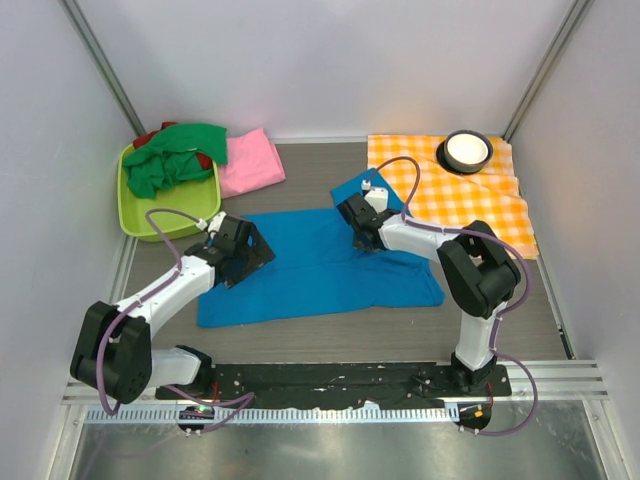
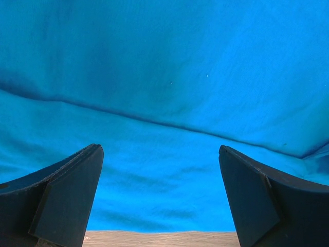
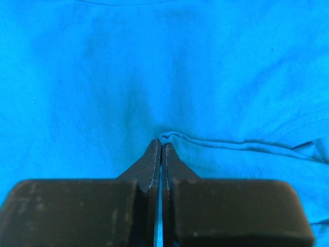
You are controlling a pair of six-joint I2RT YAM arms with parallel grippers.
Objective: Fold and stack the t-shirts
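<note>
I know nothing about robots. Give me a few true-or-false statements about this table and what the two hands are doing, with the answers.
1. The right hand is shut on a fold of the blue t-shirt. True.
2. The left hand grips the pink t-shirt. False: it is open, over the blue t-shirt's edge.
3. The green t-shirt lies in the lime bin. True.
4. The bowl stands on the blue t-shirt. False: it stands on the orange checked cloth.

The blue t-shirt (image 1: pixel 320 265) lies spread mostly flat mid-surface (image 1: pixel 300 165), one sleeve toward the back right. The pink t-shirt (image 1: pixel 250 163) lies folded at the back left. The green t-shirt (image 1: pixel 175 155) sits bunched in a lime bin (image 1: pixel 130 215), over the red t-shirt (image 1: pixel 147 138).
</note>
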